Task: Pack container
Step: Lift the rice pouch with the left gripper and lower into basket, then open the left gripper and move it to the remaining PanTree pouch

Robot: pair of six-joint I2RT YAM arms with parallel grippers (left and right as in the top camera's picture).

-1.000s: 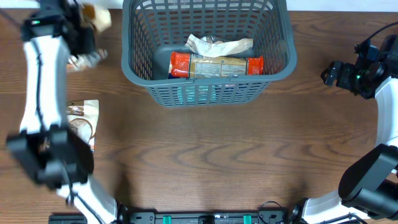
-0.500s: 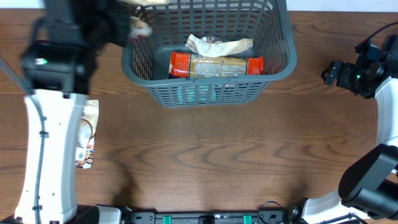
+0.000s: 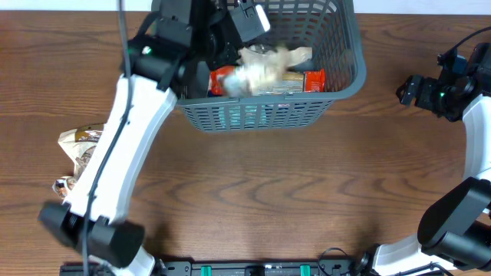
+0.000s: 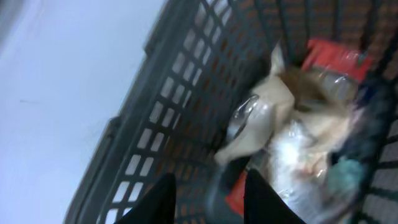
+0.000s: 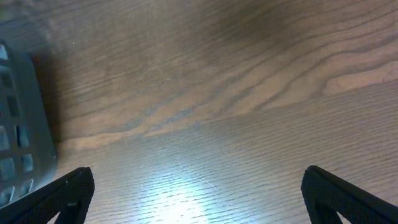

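This looks like a robotics lab, not a home. Two white-and-black machines, the left arm [image 3: 126,146] and the right arm [image 3: 477,142], rise from a black mounting rail [image 3: 253,269] along the near edge of a wood-grain counter [image 3: 261,192]. Cables run along them. Beyond is a plain pale backdrop [image 4: 56,74]. Packaged foods sit in a grey container [image 3: 261,116].

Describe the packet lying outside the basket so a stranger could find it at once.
Start at the big grey basket at the far edge of the table. Look left and nearer, beside the white left arm: a crinkled cream and brown packet lies there. It alone is outside the basket.
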